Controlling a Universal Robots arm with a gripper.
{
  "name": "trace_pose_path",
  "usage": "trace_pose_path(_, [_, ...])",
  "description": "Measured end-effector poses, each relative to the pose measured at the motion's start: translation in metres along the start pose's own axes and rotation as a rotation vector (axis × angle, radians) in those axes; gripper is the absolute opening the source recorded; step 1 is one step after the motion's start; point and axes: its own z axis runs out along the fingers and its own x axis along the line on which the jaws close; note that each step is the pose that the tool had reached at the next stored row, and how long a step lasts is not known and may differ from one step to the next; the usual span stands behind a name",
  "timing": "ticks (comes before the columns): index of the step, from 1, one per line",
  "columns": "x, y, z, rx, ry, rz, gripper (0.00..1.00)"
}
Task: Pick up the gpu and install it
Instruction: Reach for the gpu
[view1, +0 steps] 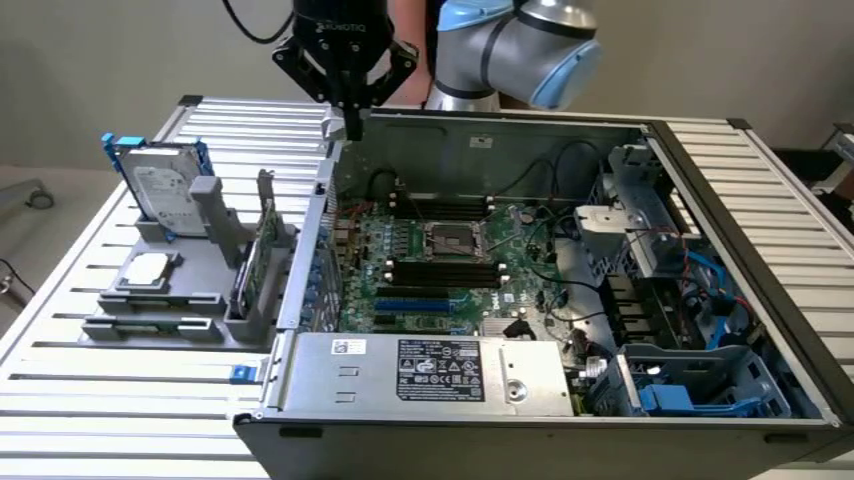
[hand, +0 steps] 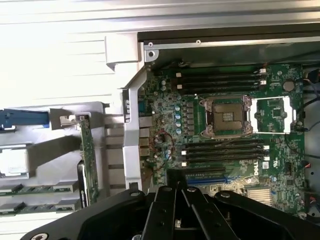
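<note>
Shut tight and empty, the gripper (view1: 354, 128) hangs over the rear corner of the computer case (view1: 747, 300) on the exterior view's left, fingertips pointing straight down, above the rim and touching nothing. Beneath everything runs the white slatted desk (view1: 80, 400). The case lies on its side with the panel off, probably so that the motherboard (view1: 441, 265) faces upward and its slots can be reached from above; its CPU socket (view1: 447, 240) stands open and the blue expansion slots (view1: 414, 300) look vacant. A silver power supply (view1: 427, 370) fills the near end. Just beside the case, on the exterior view's left, a grey parts rack (view1: 160, 300) holds the components apart from one another. A hard drive in a blue frame (view1: 167, 190) stands upright at the rack's far end. The gpu (view1: 267, 262) stands on its long edge in the slot nearest the case wall, green board upright, likely so that its top edge is free to be pinched. It is untouched, well below and forward of the gripper. A small square silver chip (view1: 150, 268) lies flat in its own recess.
</note>
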Motion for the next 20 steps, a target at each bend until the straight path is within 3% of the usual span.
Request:
trace_pose_path(12, [0.055, -0.0042, 0.0016, 0.0001, -0.0001, 0.000, 0.11])
trace_pose_path(20, [0.091, -0.0096, 0.0080, 0.0000, -0.0001, 0.000, 0.11])
